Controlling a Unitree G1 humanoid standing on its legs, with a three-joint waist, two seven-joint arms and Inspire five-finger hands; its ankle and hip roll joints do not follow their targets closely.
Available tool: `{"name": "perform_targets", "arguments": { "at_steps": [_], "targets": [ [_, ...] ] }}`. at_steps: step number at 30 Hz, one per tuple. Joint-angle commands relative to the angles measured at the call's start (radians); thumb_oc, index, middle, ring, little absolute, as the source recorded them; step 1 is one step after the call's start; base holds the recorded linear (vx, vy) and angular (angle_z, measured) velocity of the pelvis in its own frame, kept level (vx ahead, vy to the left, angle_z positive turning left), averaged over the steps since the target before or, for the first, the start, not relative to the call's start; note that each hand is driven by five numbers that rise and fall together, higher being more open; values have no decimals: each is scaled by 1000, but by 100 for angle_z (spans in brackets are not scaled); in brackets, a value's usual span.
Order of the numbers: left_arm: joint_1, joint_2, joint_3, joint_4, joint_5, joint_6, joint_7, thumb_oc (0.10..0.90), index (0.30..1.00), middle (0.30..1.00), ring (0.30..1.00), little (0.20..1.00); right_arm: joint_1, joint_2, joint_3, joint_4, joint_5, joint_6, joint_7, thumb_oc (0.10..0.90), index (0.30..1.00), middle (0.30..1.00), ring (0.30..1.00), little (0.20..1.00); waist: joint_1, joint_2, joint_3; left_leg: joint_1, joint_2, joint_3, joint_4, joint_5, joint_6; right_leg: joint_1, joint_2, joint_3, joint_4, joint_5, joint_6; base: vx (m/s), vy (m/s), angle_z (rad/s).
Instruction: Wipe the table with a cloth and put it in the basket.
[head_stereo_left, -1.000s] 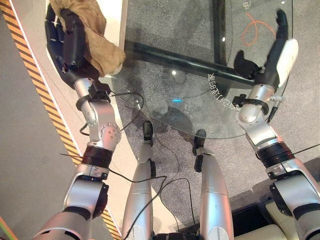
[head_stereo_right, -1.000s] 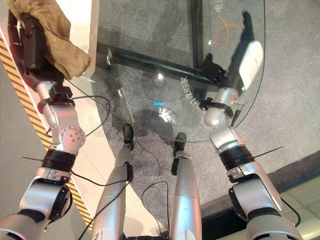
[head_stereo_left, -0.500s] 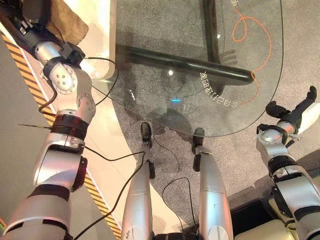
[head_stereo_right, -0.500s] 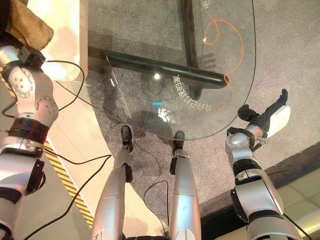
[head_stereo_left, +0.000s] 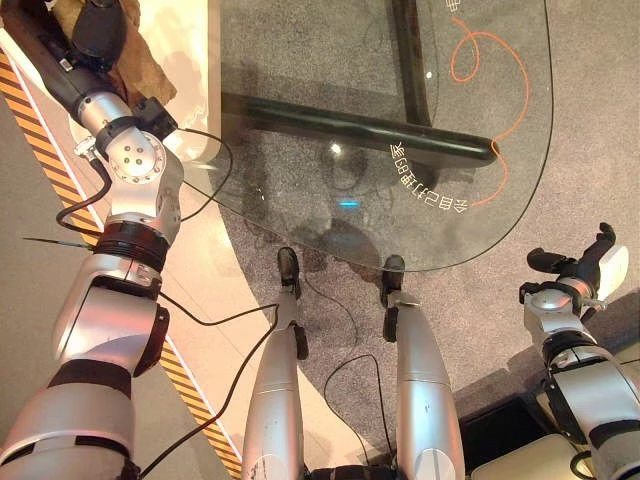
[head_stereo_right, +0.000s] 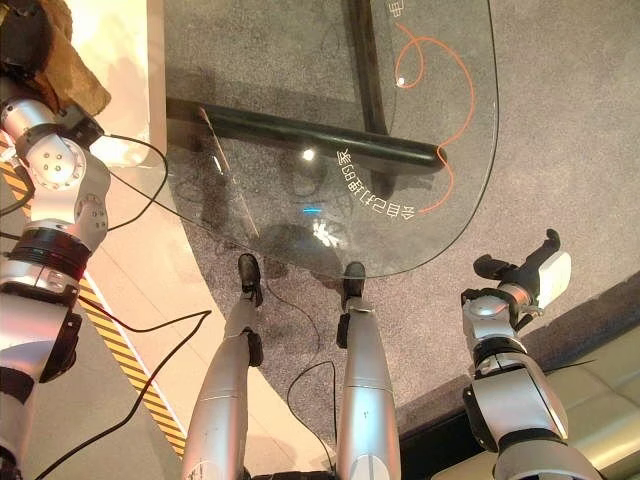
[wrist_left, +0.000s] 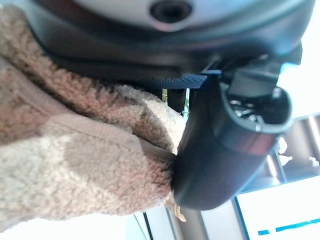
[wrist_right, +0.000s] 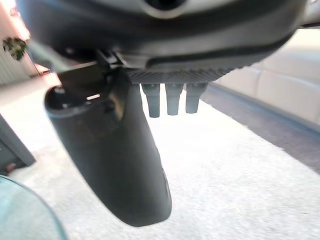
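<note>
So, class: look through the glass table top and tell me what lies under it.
Under the glass table top you see its dark frame bars and grey carpet. An orange line is printed on the glass; whatever lies directly beneath the bars is covered.

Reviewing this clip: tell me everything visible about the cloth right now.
The cloth is a tan, fuzzy, terry-like fabric with a stitched hem band running across it. It is bunched up, not spread flat, and gripped in the left hand, whose thumb presses into its folds in the left wrist view. In the eye views it shows at the far left, off the glass table, over a pale surface.
</note>
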Motion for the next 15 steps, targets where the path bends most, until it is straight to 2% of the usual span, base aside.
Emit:
{"name": "perform_targets", "arguments": {
  "at_steps": [1,7,15],
  "targets": [
    [-206,143,2,42,95,-54,66,100,300,300,300,200,14,-77,-2,51,-17,33,-10,800,900,900,900,900,2,-26,-27,3,-9,40,168,-211,8,89,34,0,-253,96,19,0,0,0],
    [-234,158,-20,127,115,3,58,100,300,300,300,200,41,-62,28,69,-54,64,23,800,900,900,900,900,-12,-32,-27,-8,-4,40,168,-207,7,73,42,10,-246,94,17,12,39,0],
    [-257,178,-51,193,131,89,3,100,300,300,300,200,59,-59,41,66,-78,63,38,800,900,900,900,900,-23,-34,-27,-25,-3,41,167,-205,9,51,49,20,-244,97,17,9,21,-3]
  ]
}}
